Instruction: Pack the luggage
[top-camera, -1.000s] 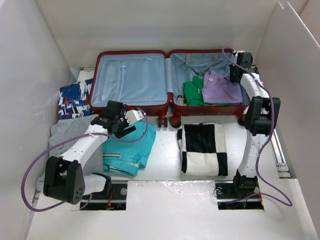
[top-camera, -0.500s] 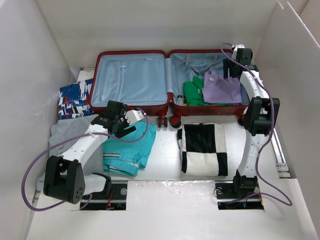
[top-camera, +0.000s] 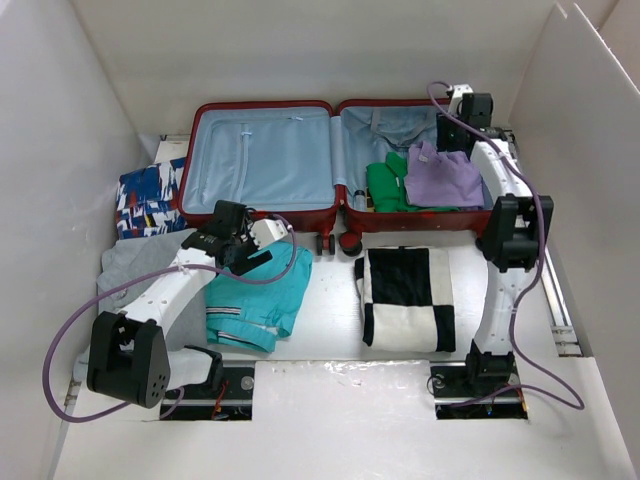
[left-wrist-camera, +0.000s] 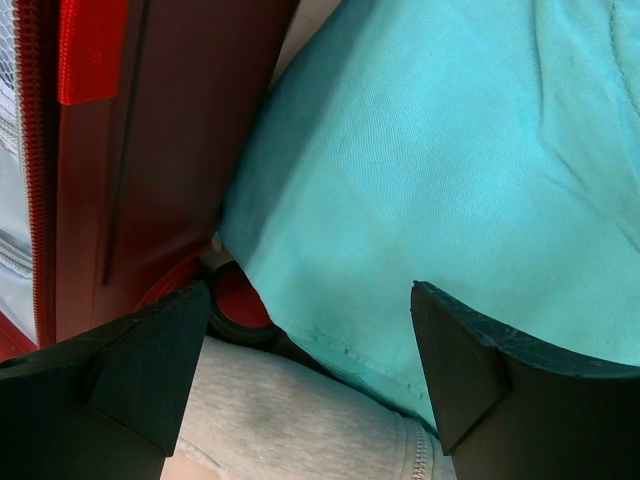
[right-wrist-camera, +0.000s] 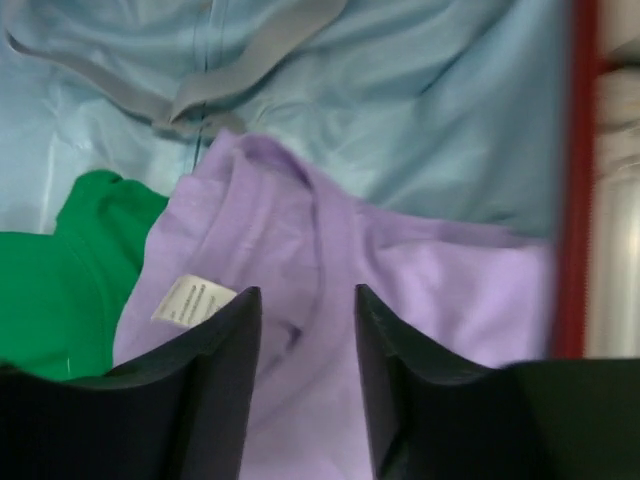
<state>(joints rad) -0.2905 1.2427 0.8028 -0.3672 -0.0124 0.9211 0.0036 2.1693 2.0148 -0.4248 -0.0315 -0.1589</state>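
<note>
R gripper & L gripper are both hanging spread, empty; L is prob. needing deep pinch on teal garment beside luggage.

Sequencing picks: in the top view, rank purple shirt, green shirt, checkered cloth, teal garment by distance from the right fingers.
From the right fingers:
1. purple shirt, right beneath them, in the luggage.
2. green shirt, left of the purple one.
3. checkered cloth, on the table before the luggage.
4. teal garment, farthest, on the table's left.
</note>
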